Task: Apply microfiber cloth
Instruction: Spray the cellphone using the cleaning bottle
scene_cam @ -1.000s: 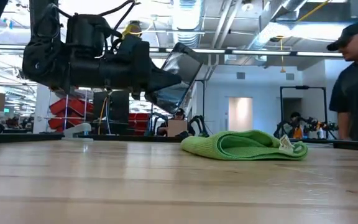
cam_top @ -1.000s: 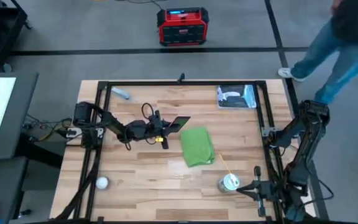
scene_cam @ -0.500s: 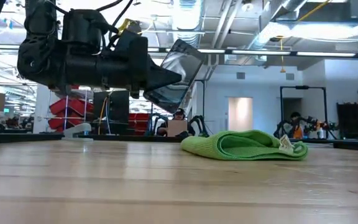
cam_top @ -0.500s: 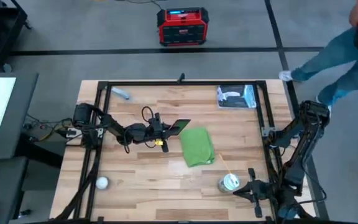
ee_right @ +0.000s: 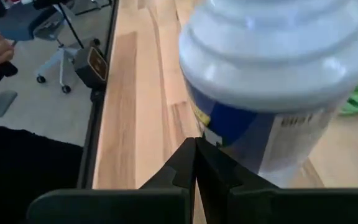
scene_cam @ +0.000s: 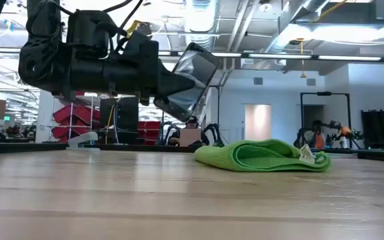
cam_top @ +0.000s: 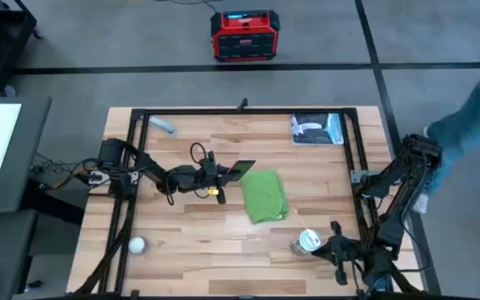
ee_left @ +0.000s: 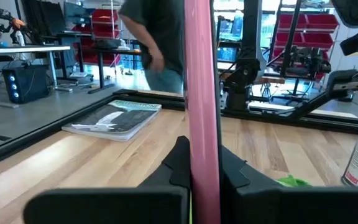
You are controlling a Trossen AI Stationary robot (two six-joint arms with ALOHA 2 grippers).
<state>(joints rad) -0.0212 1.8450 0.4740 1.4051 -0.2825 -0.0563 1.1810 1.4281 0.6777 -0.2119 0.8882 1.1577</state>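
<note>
The green microfiber cloth [cam_top: 265, 197] lies folded on the wooden table [cam_top: 190, 225], right of centre; the low view shows its stacked layers [scene_cam: 262, 155]. Just left of it, my left gripper [cam_top: 223, 172] hovers above the table, shut on a black phone [cam_top: 242, 167] whose pink edge [ee_left: 201, 74] faces the wrist camera. My right gripper [cam_top: 330, 244] is near the front right corner, shut, its fingertips right beside a white spray bottle [cam_top: 307, 242] with a blue label [ee_right: 272, 81]. My left gripper pinches the phone's lower end [scene_cam: 173, 93] between its two fingers, one on each flat face. The fingers come level from the table's left. The phone is lifted clear of the table and tilts up toward the right [scene_cam: 195, 73]. My right gripper's shut fingertips [ee_right: 196, 149] stand against the bottle's base; I cannot tell whether they touch it.
A blue-and-white flat packet [cam_top: 317, 129] lies at the far right. A white ball [cam_top: 137, 244] sits near the front left, and a small grey object [cam_top: 163, 125] at the far left. A black frame [cam_top: 240, 111] rims the table. A person's leg [cam_top: 473, 125] shows beyond the right edge.
My right gripper has moved toward the table's left edge, up to the spray bottle. The person beside the table's right edge has walked off to the right.
</note>
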